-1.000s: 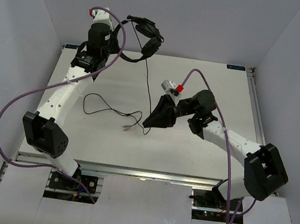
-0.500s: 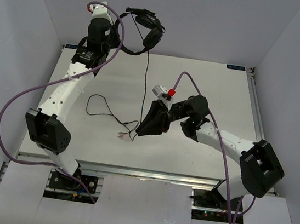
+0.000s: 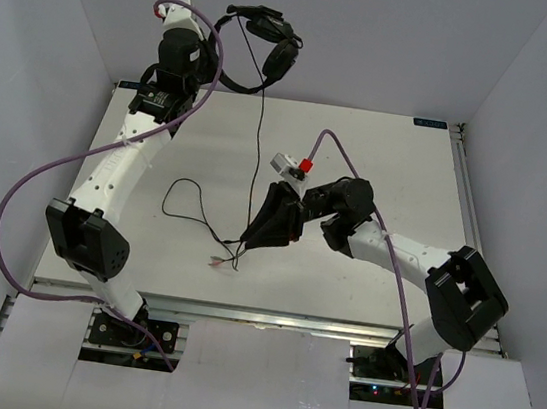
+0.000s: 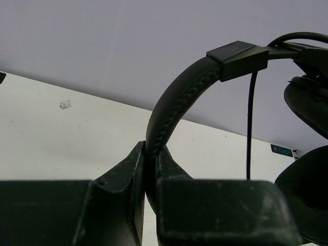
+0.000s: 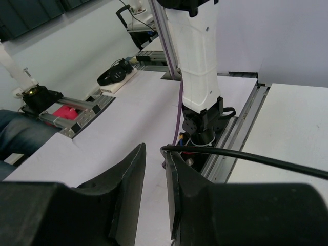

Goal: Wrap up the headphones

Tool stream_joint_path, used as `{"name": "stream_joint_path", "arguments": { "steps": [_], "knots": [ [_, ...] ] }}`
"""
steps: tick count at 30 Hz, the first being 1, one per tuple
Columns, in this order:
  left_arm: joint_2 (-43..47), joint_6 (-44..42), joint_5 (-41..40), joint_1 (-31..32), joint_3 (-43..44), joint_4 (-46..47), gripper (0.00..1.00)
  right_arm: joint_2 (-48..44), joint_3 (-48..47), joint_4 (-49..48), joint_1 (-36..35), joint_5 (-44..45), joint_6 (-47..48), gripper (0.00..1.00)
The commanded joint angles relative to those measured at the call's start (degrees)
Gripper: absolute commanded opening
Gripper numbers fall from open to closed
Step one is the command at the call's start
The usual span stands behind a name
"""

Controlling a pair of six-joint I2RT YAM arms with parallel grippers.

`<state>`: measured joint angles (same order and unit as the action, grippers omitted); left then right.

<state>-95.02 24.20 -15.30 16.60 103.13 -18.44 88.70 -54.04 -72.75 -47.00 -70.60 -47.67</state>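
The black headphones point(image 3: 278, 57) hang high at the back left. My left gripper point(image 3: 216, 68) is shut on the headband point(image 4: 180, 97), with an ear cup point(image 4: 309, 105) to the right. The thin black cable point(image 3: 257, 142) runs down to my right gripper's fingertips. It ends in a loose loop point(image 3: 182, 196) and coloured plugs point(image 3: 218, 261). My right gripper point(image 3: 249, 241) is well above the table. In the right wrist view its jaws point(image 5: 155, 160) stand slightly apart. The cable point(image 5: 256, 159) lies hooked across the tip of the right finger, not between the jaws.
Thick purple robot cables point(image 3: 23, 192) loop around both arms. White walls close in the table point(image 3: 399, 171) at the back and sides. The aluminium rail point(image 3: 259, 316) runs along the near edge. The left arm's base point(image 5: 200, 61) shows in the right wrist view.
My right gripper has moved left and toward the near edge, dragging the cable and its plugs with it. My left gripper has lifted the headphones slightly up. The loop on the table has shifted.
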Motion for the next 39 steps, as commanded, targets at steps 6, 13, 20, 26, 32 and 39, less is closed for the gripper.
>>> {"name": "stream_joint_path", "arguments": {
  "steps": [6, 13, 20, 26, 32, 39],
  "knots": [
    [9.4, 4.5, 2.8, -0.3, 0.6, 3.3, 0.00, 3.2, -3.2, -14.6, -0.3, 5.9, -7.2, 0.35],
    [11.2, 5.5, 3.8, -0.3, 1.2, 3.3, 0.00, 5.7, -3.4, -18.4, -0.4, 10.8, -10.7, 0.43],
    [12.1, 7.3, 6.0, -0.3, 1.3, 3.2, 0.00, 9.9, -6.2, -23.4, -1.6, 14.4, -16.1, 0.46],
    [12.1, 7.1, 5.5, -0.3, 1.5, 3.3, 0.00, 11.8, -8.2, -26.8, -6.2, 15.5, -20.1, 0.43],
    [11.6, 5.5, 3.6, -0.3, 1.5, 3.3, 0.00, 11.0, -7.1, -29.0, -10.5, 16.7, -21.9, 0.28],
    [11.9, 3.0, 1.3, -0.3, 0.4, 3.2, 0.00, 7.4, -3.8, -28.7, -10.2, 15.8, -20.2, 0.08]
  ]
}}
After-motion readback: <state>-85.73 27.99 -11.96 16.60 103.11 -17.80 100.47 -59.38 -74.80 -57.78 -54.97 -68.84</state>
